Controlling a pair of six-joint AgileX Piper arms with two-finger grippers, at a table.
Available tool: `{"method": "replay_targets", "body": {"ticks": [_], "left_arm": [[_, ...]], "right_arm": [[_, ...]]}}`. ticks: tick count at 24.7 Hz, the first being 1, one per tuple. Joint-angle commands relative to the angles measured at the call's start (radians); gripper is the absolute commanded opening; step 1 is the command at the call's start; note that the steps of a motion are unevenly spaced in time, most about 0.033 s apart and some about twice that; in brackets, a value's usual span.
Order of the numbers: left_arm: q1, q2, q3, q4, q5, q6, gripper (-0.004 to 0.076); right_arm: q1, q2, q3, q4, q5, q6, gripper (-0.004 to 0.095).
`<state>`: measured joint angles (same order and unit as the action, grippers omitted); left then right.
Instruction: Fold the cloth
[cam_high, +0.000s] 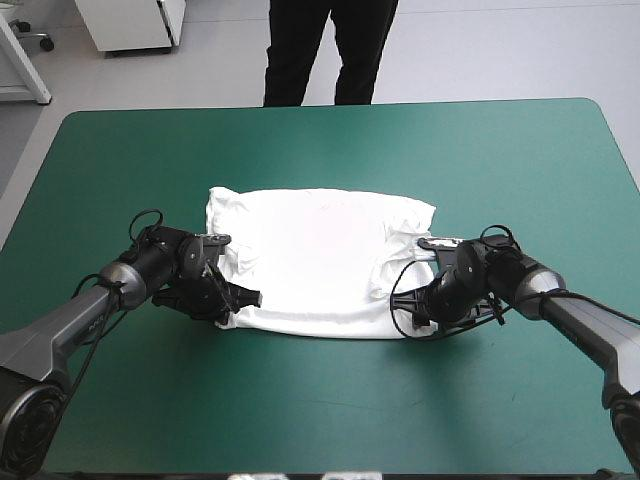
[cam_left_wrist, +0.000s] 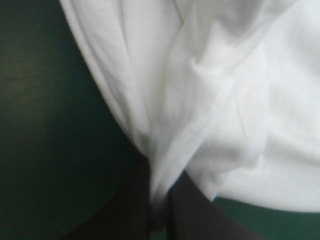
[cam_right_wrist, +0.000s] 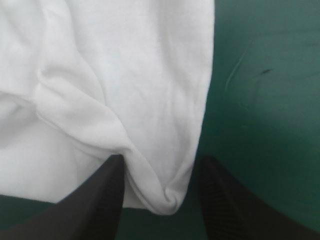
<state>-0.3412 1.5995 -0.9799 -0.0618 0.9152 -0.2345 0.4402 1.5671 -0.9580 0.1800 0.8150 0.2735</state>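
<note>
The white T-shirt (cam_high: 315, 260) lies in the middle of the teal-green table, roughly rectangular, with wrinkled side edges. My left gripper (cam_high: 232, 300) is low at the shirt's near left corner. In the left wrist view its fingers (cam_left_wrist: 159, 172) are all but shut, pinching a gathered fold of the T-shirt (cam_left_wrist: 210, 90). My right gripper (cam_high: 408, 305) is at the near right corner. In the right wrist view it (cam_right_wrist: 160, 165) stands open, and a rolled corner of the T-shirt (cam_right_wrist: 115, 75) lies between its two fingers, unpinched.
Bare teal-green cover (cam_high: 330, 400) surrounds the shirt on all sides, with wide room toward the near edge and the far edge. Nothing else lies on the table.
</note>
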Motion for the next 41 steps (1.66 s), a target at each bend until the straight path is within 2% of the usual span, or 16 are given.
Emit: {"method": "replay_targets", "body": {"ticks": [1, 2, 4, 7, 11, 15, 18, 22, 24, 30, 35, 41], "left_arm": [[0.004, 0.013, 0.005, 0.1, -0.031, -0.001, -0.0009], [0.004, 0.013, 0.005, 0.1, -0.036, -0.001, -0.0009], [0.004, 0.013, 0.005, 0.1, -0.048, -0.001, -0.0009], [0.004, 0.013, -0.007, 0.106, -0.029, -0.001, -0.0009], [0.004, -0.001, -0.056, 0.146, 0.028, -0.001, -0.0009], [0.004, -0.081, -0.161, 0.203, 0.069, -0.001, -0.0009], [0.004, -0.105, -0.238, 0.235, 0.061, -0.001, -0.0009], [0.004, -0.071, -0.319, 0.296, 0.026, -0.001, -0.0009], [0.004, -0.034, -0.375, 0.318, -0.003, 0.001, -0.0009], [0.004, 0.084, -0.568, 0.351, -0.005, -0.001, -0.0009], [0.004, 0.211, -0.711, 0.369, -0.005, -0.008, -0.0009], [0.005, 0.355, -0.816, 0.369, -0.029, -0.041, -0.0009]], "right_arm": [[0.009, 0.007, -0.01, 0.074, -0.034, -0.011, 0.0254], [0.021, 0.007, -0.01, 0.074, -0.03, -0.011, 0.0087], [0.021, 0.007, -0.01, 0.078, -0.009, -0.011, -0.0014], [0.021, 0.002, -0.022, 0.076, 0.048, -0.013, -0.0017], [0.021, -0.045, -0.06, 0.005, 0.071, 0.019, -0.0017], [0.017, -0.101, -0.183, -0.052, 0.128, 0.044, -0.0017], [0.018, -0.101, -0.294, -0.099, 0.123, 0.048, -0.0017], [0.003, -0.089, -0.387, -0.206, 0.055, 0.105, -0.0017], [-0.049, -0.054, -0.437, -0.188, 0.051, 0.096, -0.0017], [-0.18, 0.059, -0.551, -0.019, 0.053, -0.053, -0.0017], [-0.233, 0.152, -0.636, 0.067, 0.053, -0.114, -0.0017], [-0.256, 0.254, -0.725, 0.094, 0.057, -0.146, -0.0017]]}}
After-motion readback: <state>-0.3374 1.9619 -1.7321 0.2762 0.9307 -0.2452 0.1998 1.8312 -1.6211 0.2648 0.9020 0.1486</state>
